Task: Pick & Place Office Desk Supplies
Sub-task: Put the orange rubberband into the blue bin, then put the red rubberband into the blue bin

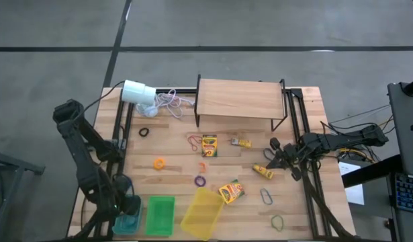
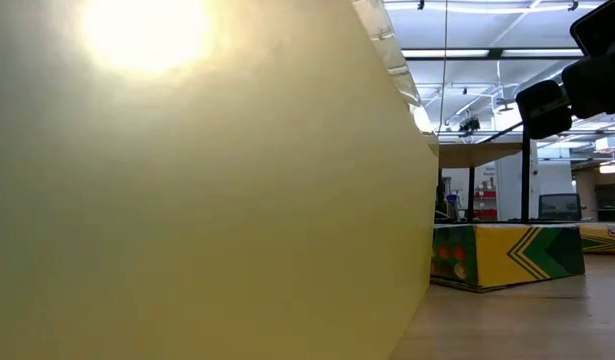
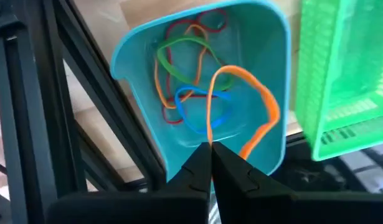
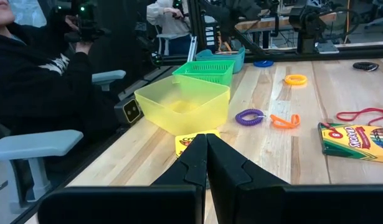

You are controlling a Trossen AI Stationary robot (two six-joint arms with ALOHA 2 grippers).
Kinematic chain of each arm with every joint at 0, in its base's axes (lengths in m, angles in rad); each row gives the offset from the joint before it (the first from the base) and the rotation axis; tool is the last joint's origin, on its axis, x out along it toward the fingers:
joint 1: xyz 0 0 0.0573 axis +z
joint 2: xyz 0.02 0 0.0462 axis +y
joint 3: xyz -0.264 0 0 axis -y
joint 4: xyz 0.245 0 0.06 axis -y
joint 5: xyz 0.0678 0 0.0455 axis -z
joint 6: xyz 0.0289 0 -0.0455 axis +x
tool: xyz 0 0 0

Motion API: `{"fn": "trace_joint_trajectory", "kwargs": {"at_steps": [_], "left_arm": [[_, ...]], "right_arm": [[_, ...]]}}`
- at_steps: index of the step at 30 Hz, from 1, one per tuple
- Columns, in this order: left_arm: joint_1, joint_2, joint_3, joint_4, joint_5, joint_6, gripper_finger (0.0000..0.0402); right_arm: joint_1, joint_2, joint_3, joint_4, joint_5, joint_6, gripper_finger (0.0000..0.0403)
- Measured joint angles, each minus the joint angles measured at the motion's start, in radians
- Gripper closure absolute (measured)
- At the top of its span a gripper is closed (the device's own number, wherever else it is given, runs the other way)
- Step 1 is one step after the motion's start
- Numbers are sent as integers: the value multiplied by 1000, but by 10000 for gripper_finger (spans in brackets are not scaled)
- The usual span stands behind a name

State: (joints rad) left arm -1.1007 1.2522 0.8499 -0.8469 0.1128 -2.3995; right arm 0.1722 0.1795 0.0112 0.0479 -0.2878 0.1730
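1. Left claw hangs directly above the blue bin, fingers clamped on an orange rubber band that loops down into it.
2. Inside the blue bin lie more bands, green, blue and red.
3. Right claw, pressed together and holding nothing, waits well away from the blue bin, over the counter near a crayon box.

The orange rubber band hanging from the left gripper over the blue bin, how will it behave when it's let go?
Probably floppy: the orange rubber band droops in a bent loop from the shut left gripper. Likely very light, so it may cling before dropping. It should land softly among the bands already in the blue bin.
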Motion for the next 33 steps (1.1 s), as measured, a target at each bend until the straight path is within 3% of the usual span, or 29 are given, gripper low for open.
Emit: {"fn": "trace_joint_trajectory", "kwargs": {"at_steps": [20,33], "left_arm": [[1,0,-138,164,17,16,384],[1,0,-137,171,-15,12,276]], "right_arm": [[0,0,0,0,0,0,394],[0,0,0,0,0,0,394]]}}
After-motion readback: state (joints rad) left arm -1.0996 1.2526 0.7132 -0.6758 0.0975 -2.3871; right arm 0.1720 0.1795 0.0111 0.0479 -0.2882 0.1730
